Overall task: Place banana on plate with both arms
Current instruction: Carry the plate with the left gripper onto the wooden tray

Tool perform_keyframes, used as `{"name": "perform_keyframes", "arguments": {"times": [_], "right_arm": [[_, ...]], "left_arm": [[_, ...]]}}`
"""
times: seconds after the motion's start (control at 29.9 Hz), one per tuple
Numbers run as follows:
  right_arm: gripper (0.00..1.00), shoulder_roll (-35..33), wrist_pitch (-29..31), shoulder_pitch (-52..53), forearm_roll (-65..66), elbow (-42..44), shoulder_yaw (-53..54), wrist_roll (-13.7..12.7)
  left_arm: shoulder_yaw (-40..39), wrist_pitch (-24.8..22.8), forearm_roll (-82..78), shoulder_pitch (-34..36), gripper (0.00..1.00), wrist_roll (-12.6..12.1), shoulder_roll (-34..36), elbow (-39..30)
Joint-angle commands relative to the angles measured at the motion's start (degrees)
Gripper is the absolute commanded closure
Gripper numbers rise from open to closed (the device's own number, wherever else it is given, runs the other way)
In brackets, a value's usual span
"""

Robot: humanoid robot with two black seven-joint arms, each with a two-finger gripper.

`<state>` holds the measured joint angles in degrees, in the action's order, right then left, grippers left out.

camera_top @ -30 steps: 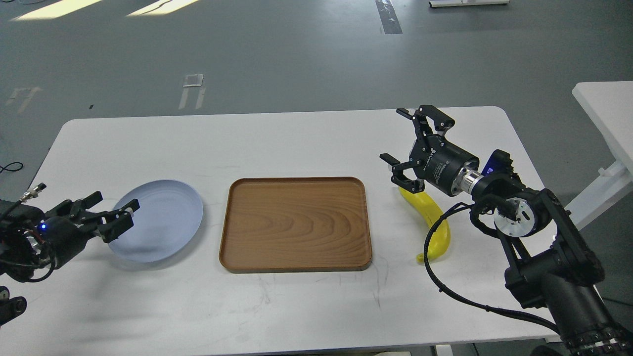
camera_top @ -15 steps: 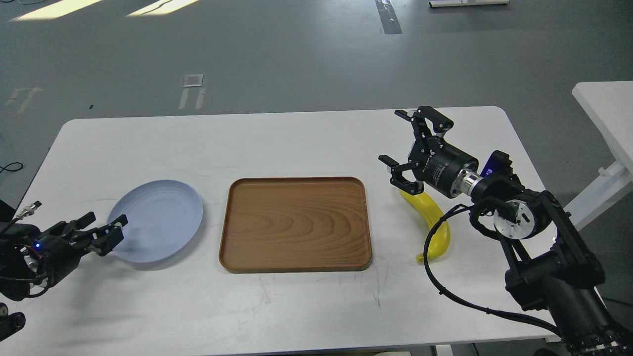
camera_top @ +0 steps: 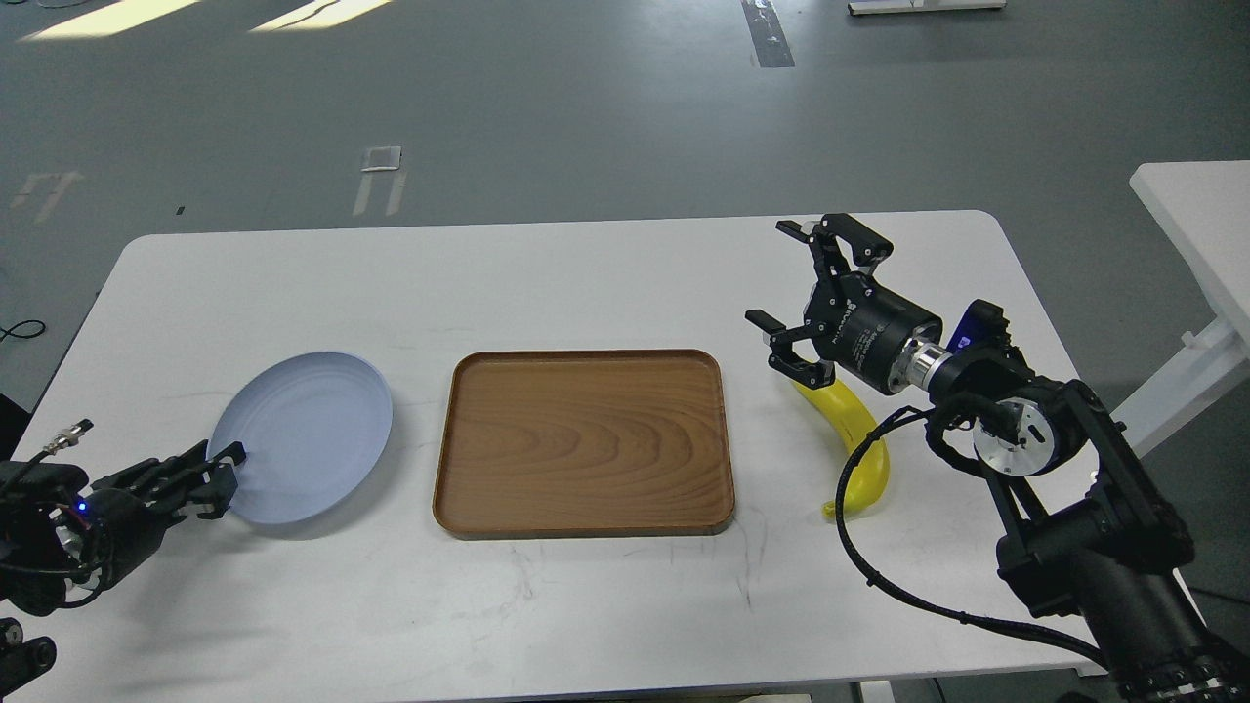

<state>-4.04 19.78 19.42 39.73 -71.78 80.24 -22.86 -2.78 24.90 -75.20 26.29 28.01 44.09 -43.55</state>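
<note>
The yellow banana [camera_top: 861, 441] lies on the white table, right of the wooden tray. My right gripper [camera_top: 784, 293] is open and empty, hovering well above the banana's far end, jaws spread wide and pointing left. The pale blue plate [camera_top: 303, 439] is left of the tray and looks slightly tipped, with a shadow under its near right side. My left gripper [camera_top: 217, 475] is at the plate's near left rim, its fingers closed together on the rim.
The brown wooden tray [camera_top: 584, 441] sits mid-table between plate and banana. The white table [camera_top: 586, 283] has bare surface at the back and along the front edge. A second white table [camera_top: 1196, 225] stands off to the right.
My left gripper pulled back from over the plate to its near left rim and closed there; the plate shifted a little left and tipped. My right gripper edged slightly left and stayed open.
</note>
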Motion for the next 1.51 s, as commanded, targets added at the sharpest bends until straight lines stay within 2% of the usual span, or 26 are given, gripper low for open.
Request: {"name": "perform_keyframes", "arguments": {"times": [0.0, 0.2, 0.37, 0.5, 0.57, 0.67, 0.74, 0.94, 1.14, 1.47], "right_arm": [[0.01, 0.0, 0.0, 0.0, 0.0, -0.5, 0.0, 0.0], [0.01, 0.0, 0.0, 0.0, 0.0, -0.5, 0.0, 0.1], [0.01, 0.0, 0.0, 0.0, 0.0, -0.6, 0.1, 0.1], [0.01, 0.0, 0.0, 0.0, 0.0, -0.7, 0.2, 0.1], [0.01, 0.2, -0.1, -0.1, 0.0, -0.7, 0.2, 0.1], [0.01, 0.4, -0.1, -0.1, 0.0, -1.4, 0.2, 0.1], [0.01, 0.3, -0.1, -0.1, 0.0, -1.6, 0.2, 0.1], [0.01, -0.1, -0.1, -0.2, 0.0, -1.7, 0.5, 0.1], [0.01, -0.1, -0.1, -0.2, 0.0, -1.7, 0.7, 0.1], [0.01, -0.1, -0.1, -0.3, 0.0, -1.6, 0.8, 0.1]], "left_arm": [[-0.5, 0.3, 1.5, 0.8, 1.0, 0.0, -0.1, 0.1], [-0.5, 0.0, 10.8, 3.1, 1.0, 0.0, 0.6, -0.6], [-0.5, -0.2, 11.0, 6.1, 1.0, 0.0, 1.2, -0.7], [0.1, -0.2, 10.4, 9.7, 1.0, 0.0, 1.4, -5.0], [0.1, 0.1, 8.2, 12.3, 1.0, 0.0, 1.3, -11.4], [0.1, 0.4, 3.4, 13.7, 1.0, 0.0, 0.0, -17.3], [0.1, 0.3, 1.2, 14.2, 1.0, 0.0, -1.8, -17.7], [6.6, 0.2, -3.1, 17.7, 1.0, 0.0, -12.3, -13.3], [9.6, -0.3, -3.2, 18.6, 1.0, 0.0, -22.5, -0.2], [11.1, -1.4, -3.0, 18.5, 1.0, 0.0, -26.5, 2.7]]}}
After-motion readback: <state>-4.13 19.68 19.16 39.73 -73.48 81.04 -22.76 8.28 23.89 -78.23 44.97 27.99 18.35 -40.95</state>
